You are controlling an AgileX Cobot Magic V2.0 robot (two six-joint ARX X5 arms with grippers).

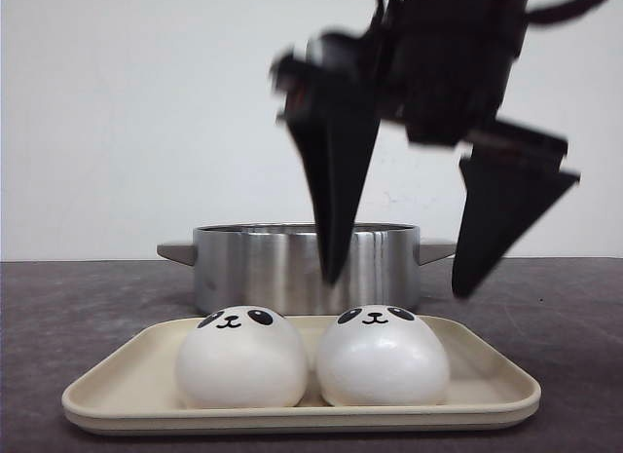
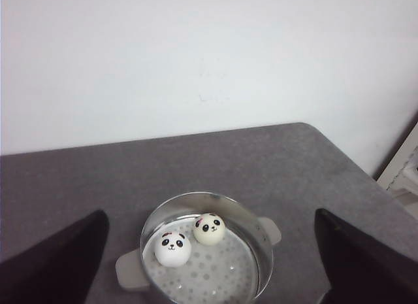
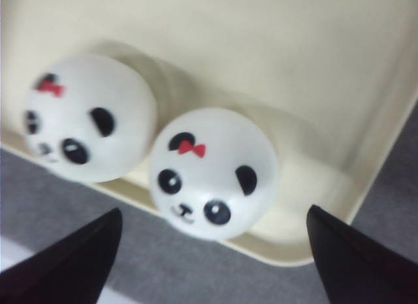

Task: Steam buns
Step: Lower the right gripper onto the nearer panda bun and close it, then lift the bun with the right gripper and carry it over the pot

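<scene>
While two buns (image 1: 311,358) sit trayed (image 1: 487,385), two potted (image 2: 191,238) — four.

Two white buns (image 1: 241,360) (image 1: 383,358) with black panda eyes, nose and mouth sit low in the front view on a cream-beige tray (image 1: 506,390). Seen from the right wrist, each of these buns (image 3: 89,118) (image 3: 212,173) also wears a small red bow. Behind the tray is a shiny silver pot (image 1: 263,268) on a dark grey tabletop (image 1: 78,307); inside the pot (image 2: 261,252) a pale floor dotted with grey spots carries a white bun (image 2: 173,248) and a creamier one (image 2: 209,228). The gripper fingers (image 1: 336,180) are black; the wall (image 1: 117,102) is plain white.
</scene>
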